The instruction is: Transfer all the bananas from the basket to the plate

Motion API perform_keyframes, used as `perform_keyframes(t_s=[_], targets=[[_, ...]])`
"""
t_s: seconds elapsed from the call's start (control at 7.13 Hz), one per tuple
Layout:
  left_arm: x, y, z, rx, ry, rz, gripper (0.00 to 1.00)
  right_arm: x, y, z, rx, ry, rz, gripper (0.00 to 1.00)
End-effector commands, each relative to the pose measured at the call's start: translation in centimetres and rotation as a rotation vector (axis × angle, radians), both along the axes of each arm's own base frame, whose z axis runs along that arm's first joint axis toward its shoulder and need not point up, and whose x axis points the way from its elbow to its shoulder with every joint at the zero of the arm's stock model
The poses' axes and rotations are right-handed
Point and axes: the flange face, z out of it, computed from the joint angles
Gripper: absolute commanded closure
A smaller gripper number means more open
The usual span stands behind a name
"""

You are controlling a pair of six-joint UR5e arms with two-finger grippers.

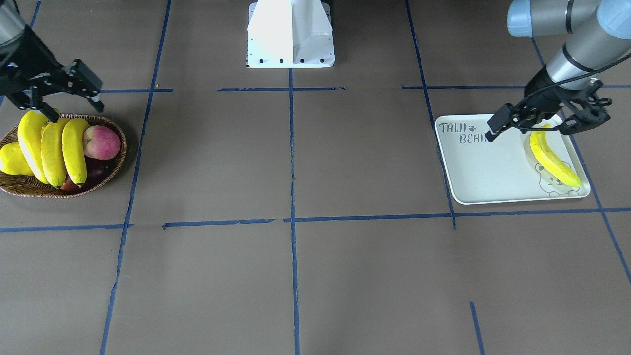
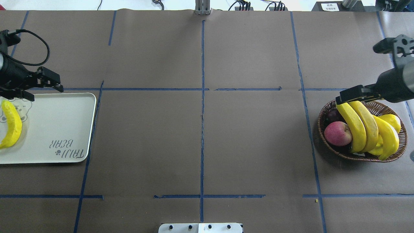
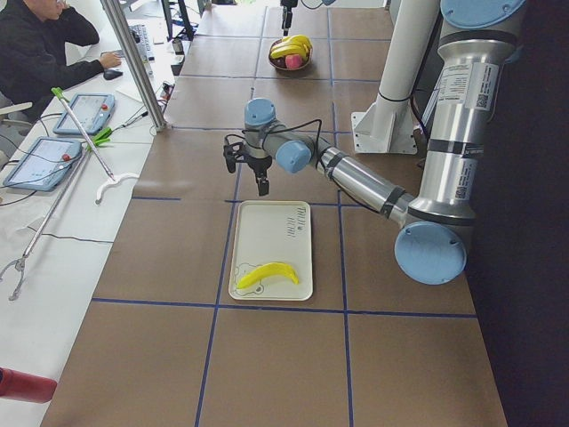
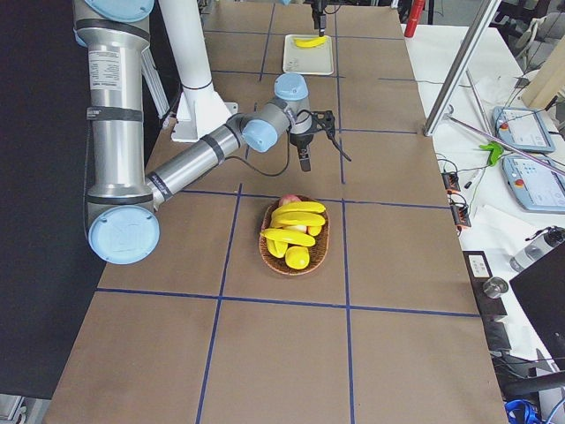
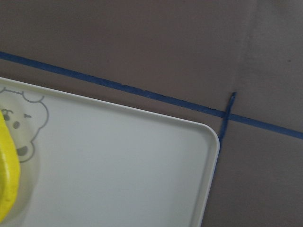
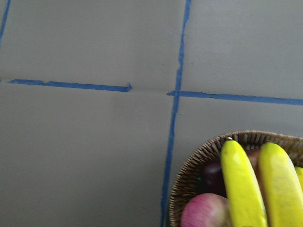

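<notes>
Nearest me on the overhead, only the top strip of the robot base [image 2: 200,228] shows. Next out, the plate [image 2: 64,123] sits at the left end of the table [image 2: 252,145], with its outer edge cut off by the frame. One banana [image 2: 11,124] lies on it beside the bear print [image 5: 23,123], lower end clipped too. Left wrist cam catches only a yellow sliver of that banana. At the right end the basket [image 1: 24,187] holds three bananas [image 2: 365,124] side by side. With them are a red apple [image 2: 338,133], a mostly buried dark fruit [image 2: 333,115] and a squat yellow fruit [image 2: 394,121] half hidden behind them. Right wrist cam gets two banana ends and a bit of rim. Just beyond in the overhead, the left gripper [image 2: 47,94] hangs in the air above the plate, jaws wide apart, empty. The right gripper [image 1: 77,113] hovers above the basket, jaws spread wide, gripping nothing. The front and overhead views disagree on which rim each gripper is over, so I can't pin that down. One fingertip [image 1: 52,117] lines up with a banana end, but the right side view shows a gap above the fruit.
</notes>
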Motion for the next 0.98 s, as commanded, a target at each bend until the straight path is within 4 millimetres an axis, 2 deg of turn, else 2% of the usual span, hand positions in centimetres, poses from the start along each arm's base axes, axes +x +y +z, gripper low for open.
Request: perform_keyframes(t_s=[0.0,0.14,0.28,0.42,0.56,0.7,0.84], targets=[[6.6,1.2,-6.4,-0.045,0.059,-0.031,0.01,6.5,2.4,6.7,-0.149,-0.036,-0.009,0.0],[9.5,2.5,-7.7,-0.056,0.063,-0.031,0.01,6.5,2.5,8.4,-0.194,-0.025,-0.003,0.0],[11.1,3.2,-8.4,-0.056,0.062,-0.031,0.01,6.5,2.3,10.5,-0.235,-0.019,-0.007,0.0],[11.2,3.2,-8.7,-0.048,0.062,-0.036,0.01,6.5,2.6,12.9,-0.279,-0.013,-0.023,0.0],[11.2,3.2,-9.0,-0.046,0.065,-0.037,0.01,6.5,2.6,13.7,-0.268,-0.018,-0.025,0.0],[11.3,3.2,-9.4,-0.061,0.074,-0.052,0.01,6.7,3.4,17.0,-0.243,-0.036,-0.028,0.0],[11.4,3.3,-9.8,-0.062,0.081,-0.053,0.01,6.5,3.4,18.8,-0.238,-0.089,-0.014,0.0]])
